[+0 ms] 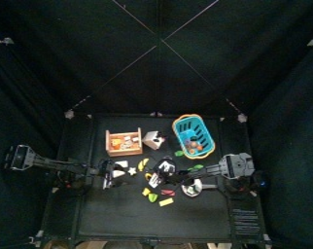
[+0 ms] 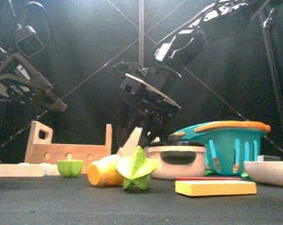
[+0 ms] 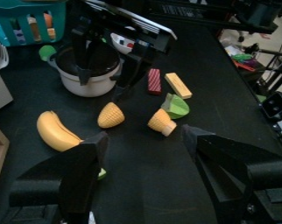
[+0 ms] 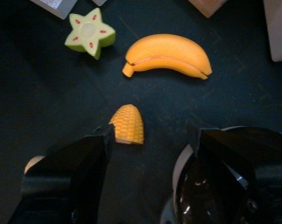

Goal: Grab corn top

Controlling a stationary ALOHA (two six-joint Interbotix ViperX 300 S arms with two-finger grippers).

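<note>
The step in hand was judged to be the approach: the right gripper (image 4: 146, 162) hung over the corn (image 4: 128, 123) with its jaws apart and nothing between them, the cob lying just ahead of the gap. The corn sat among the loose items near the middle of the desk, toward the front edge. It was a short tapered piece, yellow-orange with a ribbed kernel pattern and a matt, likely plastic, surface. Next to it lay a smooth curved banana (image 4: 168, 56) and, beyond that, a pale green star fruit (image 4: 91, 32) of waxy finish; neither touched the corn. The next move was judged to call for a straight descent with the jaws straddling the cob across its width, then closure; the taper could let it slip toward the narrow end. The left gripper (image 3: 150, 162) hovered nearer the left edge, jaws apart and empty. A white pot (image 3: 88, 76) stood close beside the right arm, and a teal basket (image 1: 194, 134) stood toward the back right corner. From above, the small items were too crowded to separate with confidence.
</note>
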